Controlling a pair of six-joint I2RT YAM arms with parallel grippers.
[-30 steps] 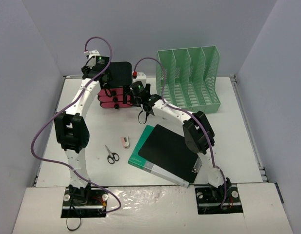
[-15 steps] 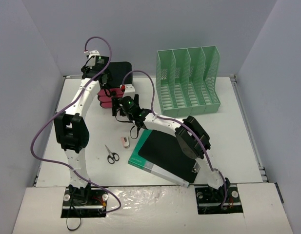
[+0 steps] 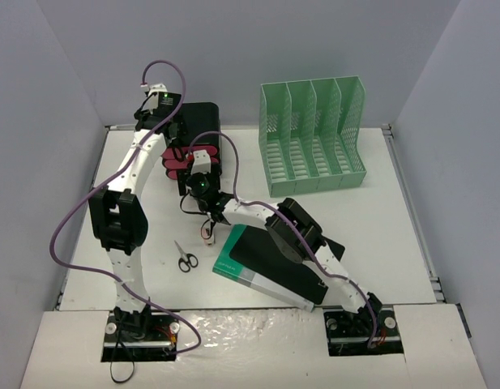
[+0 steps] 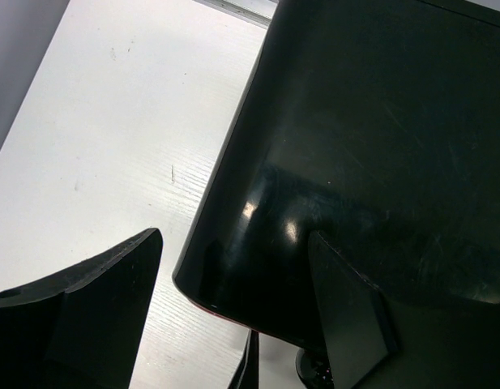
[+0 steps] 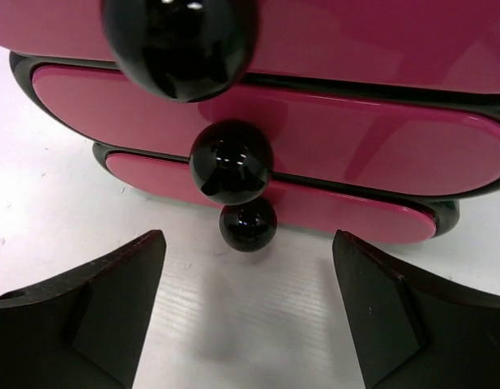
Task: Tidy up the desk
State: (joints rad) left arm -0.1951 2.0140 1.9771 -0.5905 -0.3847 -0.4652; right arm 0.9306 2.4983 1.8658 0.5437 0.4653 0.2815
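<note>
On the white desk point(image 3: 371, 211), at the back left, stands a small chest with a black top point(image 3: 202, 117) and pink drawers point(image 5: 339, 154) with black ball knobs. My left gripper point(image 3: 175, 130) is open over the chest's left corner point(image 4: 225, 267). One finger point(image 4: 112, 284) hangs beside the chest's side and the other lies over the black top. In front of the drawers my right gripper point(image 5: 249, 237) is open, low over the desk. The lowest knob point(image 5: 248, 224) sits just ahead, between its fingers point(image 5: 112, 300), untouched.
A green file rack point(image 3: 314, 134) stands at the back right. A green book with a black clipboard on it lies under the right arm. Scissors point(image 3: 185, 258) and a small pink-and-white item point(image 3: 207, 235) lie left of the book. Grey walls enclose the desk.
My right arm has swung left from beside the chest to in front of its drawers, and its jaws have narrowed slightly. The left arm has not moved.
</note>
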